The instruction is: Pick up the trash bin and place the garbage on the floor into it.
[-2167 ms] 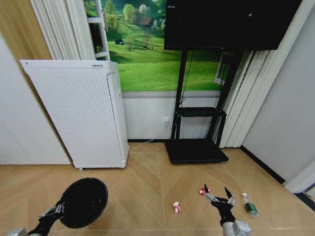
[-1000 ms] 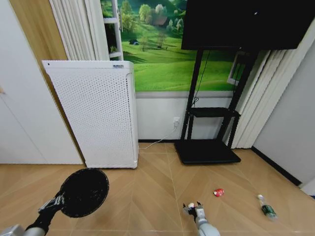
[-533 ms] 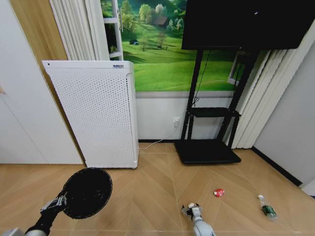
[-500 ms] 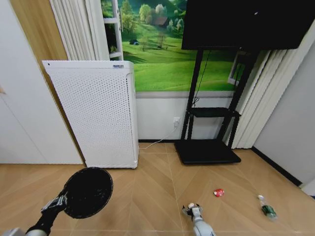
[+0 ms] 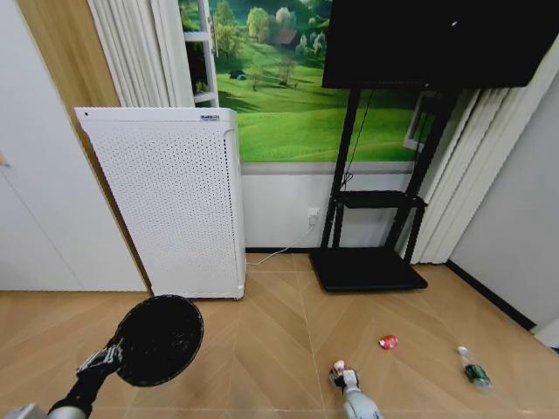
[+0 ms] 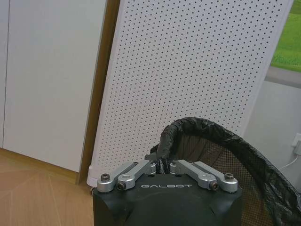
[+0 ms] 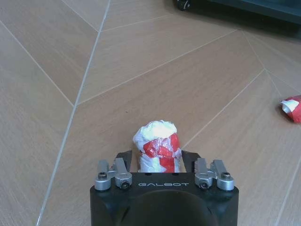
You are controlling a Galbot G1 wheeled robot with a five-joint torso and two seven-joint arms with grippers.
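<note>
High head view; 2 close wrist views

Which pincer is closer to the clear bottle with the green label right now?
The right. The right pincer, closing on the red-and-white wrapper, is low over the floor, with the bottle off to its right. The left pincer grips the trash bin at the far left.

One black bin (image 5: pixel 159 339) with a bag liner. Three bits of garbage: one red-and-white wrapper (image 7: pixel 159 146), one red packet (image 5: pixel 388 341), one small bottle (image 5: pixel 472 372). Two pincers: left (image 6: pixel 162 165), right (image 7: pixel 160 163). One white cabinet (image 5: pixel 170 196), one black stand (image 5: pixel 367 262), one screen (image 5: pixel 437 42).
</note>
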